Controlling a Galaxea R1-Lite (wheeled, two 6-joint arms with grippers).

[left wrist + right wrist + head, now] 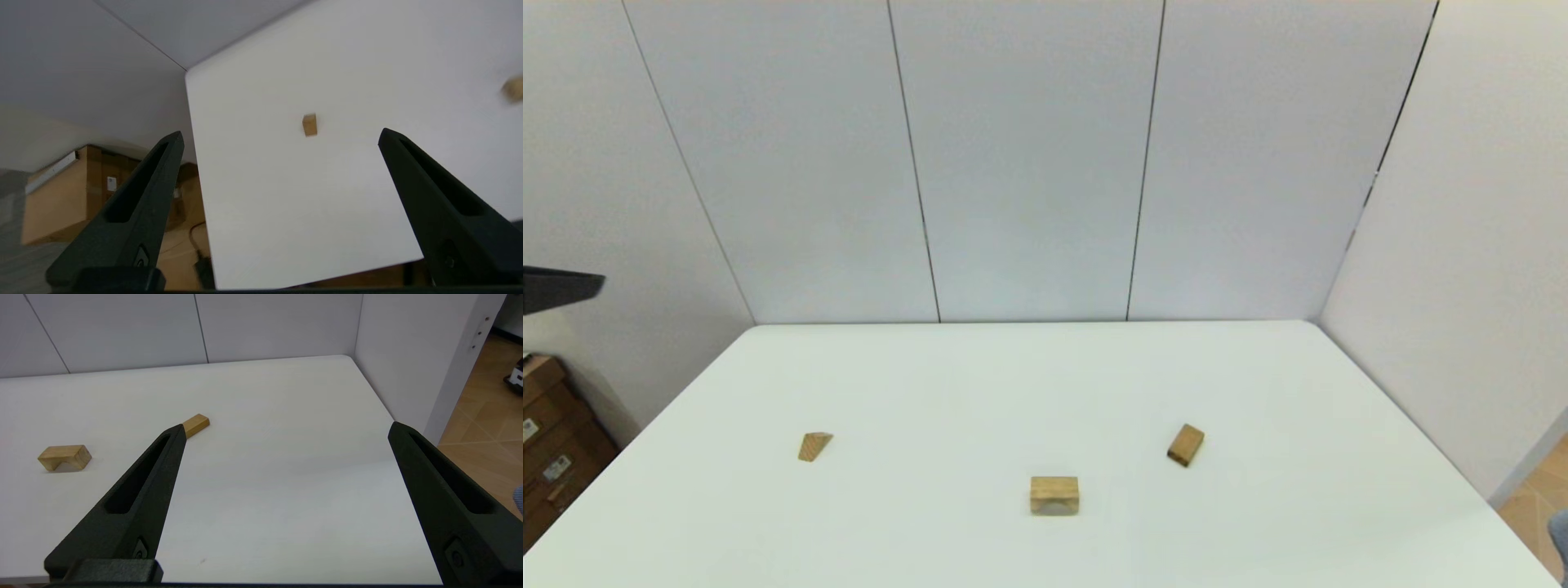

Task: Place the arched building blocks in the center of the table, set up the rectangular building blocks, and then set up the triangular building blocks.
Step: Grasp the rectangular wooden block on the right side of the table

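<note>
The light-brown wooden arched block (1054, 495) lies on the white worktop (1045, 384), the flat rectangular slab (1185, 445) to its right, the triangular wedge (814, 446) left; left gripper (280, 136) and right gripper (286, 428) both spread wide, empty; grip the arch across its flat sides, squarely.

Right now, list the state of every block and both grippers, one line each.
Light-brown wooden arched block: lying on the white table, untouched.
Flat light-brown rectangular block: lying flat, not set up.
Small wooden triangular block: on its side, alone.
Left gripper: open, empty, off the table's edge.
Right gripper: open, empty.
</note>
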